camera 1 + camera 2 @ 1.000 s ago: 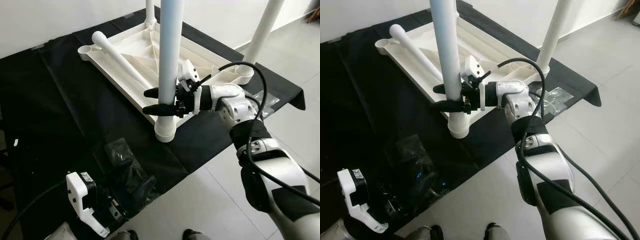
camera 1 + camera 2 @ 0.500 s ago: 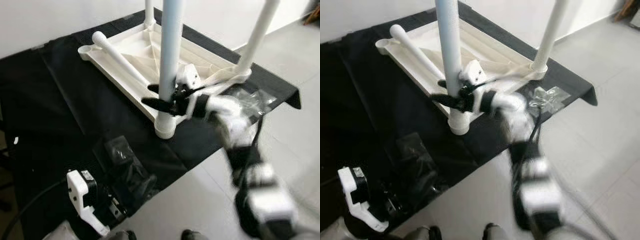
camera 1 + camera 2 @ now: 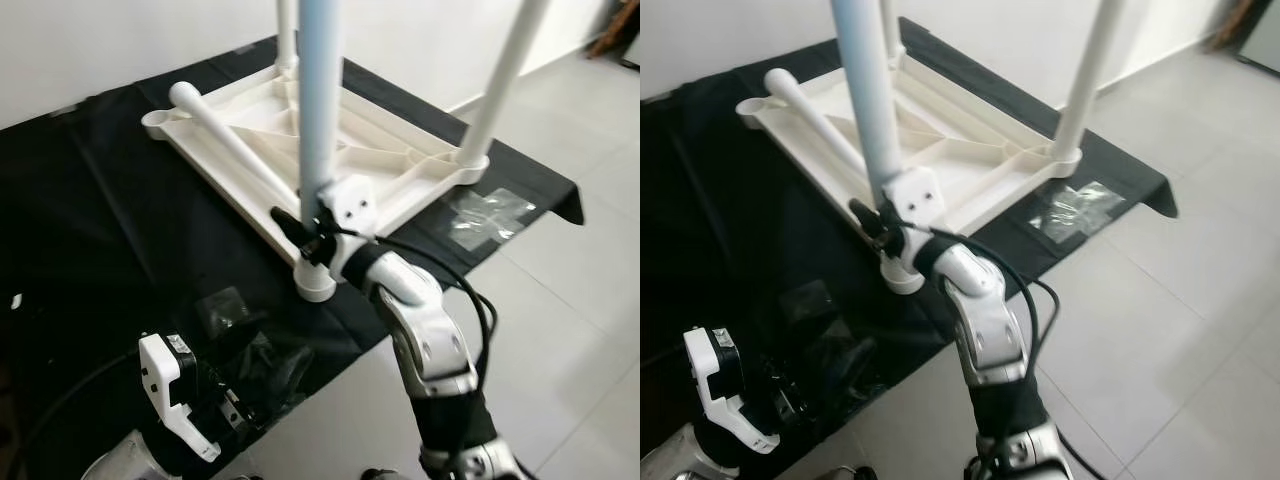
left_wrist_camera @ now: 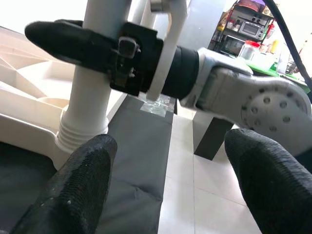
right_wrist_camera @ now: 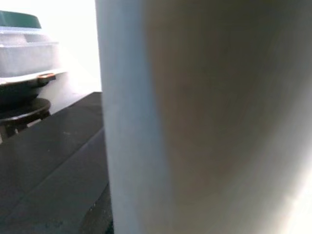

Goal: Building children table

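My right claw (image 3: 305,232) is pinching the near white leg (image 3: 318,120) low down, just above the ribbed collar where that leg stands upright in the corner socket of the upturned white tabletop (image 3: 395,165). The tabletop lies underside-up on the black cloth (image 3: 110,230) spread over a table, and the corner I work at sits close to the cloth's near edge, with grey floor tiles (image 3: 560,330) open behind my forearm. Beyond my right claw, two more legs (image 3: 505,80) stand upright at the far and right corners, and a fourth leg (image 3: 225,140) lies flat across the tabletop, slanting toward the far left corner. Past the right corner, a clear plastic bag (image 3: 488,212) lies on the cloth near its edge. My left claw (image 4: 165,195) hangs low on my near left side, its fingers (image 4: 83,190) spread wide with nothing between them, looking up at the gripped leg and the collar (image 4: 80,131). Between the left claw and the tabletop, crumpled dark plastic wrapping (image 3: 255,345) lies on the cloth. To the left of the tabletop the cloth is bare and wide.
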Available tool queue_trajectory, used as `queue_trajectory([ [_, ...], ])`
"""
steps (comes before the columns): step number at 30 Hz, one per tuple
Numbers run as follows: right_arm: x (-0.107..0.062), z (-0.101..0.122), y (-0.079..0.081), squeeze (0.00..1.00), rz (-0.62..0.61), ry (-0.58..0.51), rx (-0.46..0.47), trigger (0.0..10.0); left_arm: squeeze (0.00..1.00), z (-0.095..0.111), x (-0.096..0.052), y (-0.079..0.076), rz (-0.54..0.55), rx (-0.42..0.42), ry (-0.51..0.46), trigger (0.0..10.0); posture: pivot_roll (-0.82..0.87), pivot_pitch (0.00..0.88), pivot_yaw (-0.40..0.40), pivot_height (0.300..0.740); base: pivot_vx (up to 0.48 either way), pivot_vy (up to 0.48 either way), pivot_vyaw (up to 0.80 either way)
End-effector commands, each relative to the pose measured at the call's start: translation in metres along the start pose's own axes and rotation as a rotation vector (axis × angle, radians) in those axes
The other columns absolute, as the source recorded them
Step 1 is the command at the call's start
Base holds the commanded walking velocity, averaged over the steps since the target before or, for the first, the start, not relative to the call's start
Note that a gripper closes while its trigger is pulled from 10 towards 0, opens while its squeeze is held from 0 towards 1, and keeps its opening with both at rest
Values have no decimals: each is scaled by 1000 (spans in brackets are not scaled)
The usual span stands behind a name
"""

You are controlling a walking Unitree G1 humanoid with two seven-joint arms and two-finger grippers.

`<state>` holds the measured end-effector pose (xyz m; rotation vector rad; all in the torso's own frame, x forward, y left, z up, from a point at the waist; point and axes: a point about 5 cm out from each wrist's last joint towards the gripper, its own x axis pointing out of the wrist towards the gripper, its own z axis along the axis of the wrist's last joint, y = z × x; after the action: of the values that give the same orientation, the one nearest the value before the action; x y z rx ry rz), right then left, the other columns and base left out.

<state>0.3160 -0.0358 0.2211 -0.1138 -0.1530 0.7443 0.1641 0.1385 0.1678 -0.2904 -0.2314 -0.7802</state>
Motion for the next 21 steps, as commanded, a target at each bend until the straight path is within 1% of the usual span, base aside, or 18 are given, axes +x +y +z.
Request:
queue_trajectory([
  [1, 4, -16, 8, 0, 67, 92, 93, 10000, 0, -4, -4, 1, 15, -6, 22, 10000, 57, 205, 3, 740, 0, 0, 0],
  [2, 5, -6, 6, 1000, 175, 64, 71, 10000, 0, -4, -3, 1, 13, -7, 22, 10000, 57, 207, 3, 740, 0, 0, 0],
  [3, 4, 1, 5, 1000, 264, 57, 56, 10000, 0, -4, -3, 1, 12, -8, 21, 10000, 57, 207, 3, 740, 0, 0, 0],
  [4, 4, 1, 5, 1000, 264, 57, 56, 10000, 0, -4, -3, 1, 12, -8, 21, 10000, 57, 207, 3, 740, 0, 0, 0],
  [5, 5, 7, -1, 1000, 330, 41, -2, 10000, 0, -4, -2, 1, 11, -8, 21, 10000, 62, 207, 0, 740, 0, 0, 0],
  [7, 7, 14, -12, 1000, 410, 23, -85, 10000, 0, -4, -2, 0, 11, -8, 20, 10000, 66, 209, -3, 740, 0, 0, 0],
  [8, 7, 14, -12, 1000, 410, 23, -85, 10000, 0, -4, -2, 0, 11, -8, 20, 10000, 66, 209, -3, 740, 0, 0, 0],
  [9, 8, 17, -17, 1000, 440, 13, -109, 10000, 0, -5, -2, 0, 12, -8, 19, 10000, 66, 209, -3, 740, 0, 0, 0],
  [10, 9, 21, -22, 392, 508, -1, -136, 10000, 0, -4, -2, 0, 13, -7, 18, 10000, 69, 212, -2, 740, 0, 0, 0],
  [11, 11, 25, -26, 0, 557, -13, -167, 10000, 0, -4, -2, 0, 15, -7, 16, 10000, 73, 214, -1, 740, 0, 0, 0],
  [12, 11, 25, -26, 0, 557, -13, -167, 10000, 0, -4, -2, 0, 15, -7, 16, 10000, 73, 214, -1, 740, 0, 0, 0],
  [14, 14, 32, -33, 0, 641, -21, -194, 10000, 0, -4, -2, -1, 15, -8, 15, 10000, 80, 217, 1, 740, 0, 0, 0],
  [19, 16, 36, -39, 0, 692, -21, -185, 10000, 0, -3, -2, -1, 13, -9, 16, 10000, 94, 219, 7, 740, 0, 0, 0],
  [20, 18, 39, -44, 0, 728, -17, -167, 10000, 0, -3, -2, -2, 11, -10, 18, 10000, 109, 222, 6, 740, 0, 0, 0],
  [21, 20, 41, -49, 0, 757, -7, -168, 10000, 0, -3, -3, -2, 11, -11, 20, 10000, 118, 224, 5, 740, 0, 0, 0],
])
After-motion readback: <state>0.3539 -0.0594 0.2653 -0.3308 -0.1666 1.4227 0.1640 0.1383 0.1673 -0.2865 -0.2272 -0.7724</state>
